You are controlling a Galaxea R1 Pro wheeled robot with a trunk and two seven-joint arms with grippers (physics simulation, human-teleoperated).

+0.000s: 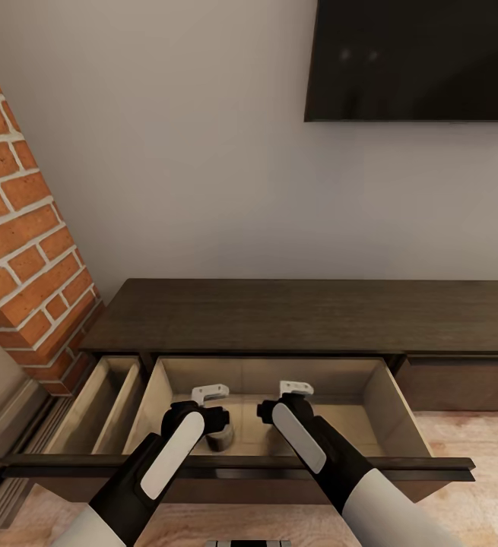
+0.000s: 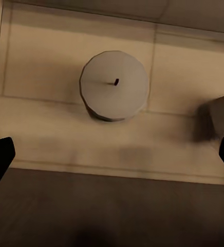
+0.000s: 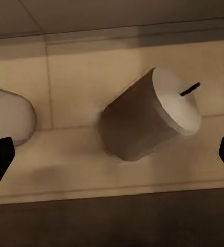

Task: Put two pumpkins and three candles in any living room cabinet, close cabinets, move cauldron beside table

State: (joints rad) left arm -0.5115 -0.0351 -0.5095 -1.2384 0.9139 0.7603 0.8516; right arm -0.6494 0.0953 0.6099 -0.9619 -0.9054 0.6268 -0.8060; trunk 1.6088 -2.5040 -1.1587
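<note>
**Both tools spread wide over candles in the open drawer**

At far left stands the red brick fireplace column (image 1: 20,251), close against the long, low dark-brown wood cabinet (image 1: 309,315). A narrow drawer (image 1: 100,403) beside the brick is pulled out, and next to it the wide drawer with pale tan interior (image 1: 378,403) is also out, its dark front edge nearest the robot. The black wall-mounted TV (image 1: 416,57) hangs above at right, well clear of the cabinet top.

The left tool (image 1: 209,393) hangs inside the wide drawer with its fingers spread apart and holding nothing; the head camera catches a dark grey stub (image 1: 220,437) just under its wrist. The left wrist camera looks straight down on a pale grey round candle with a short dark wick (image 2: 114,85), upright on the drawer floor, bare floor all round it.

The right tool (image 1: 296,388) is likewise open and empty. Its wrist camera shows a second grey candle (image 3: 150,116) with bare floor around it, and the edge of another pale candle (image 3: 9,116) near it.
</note>
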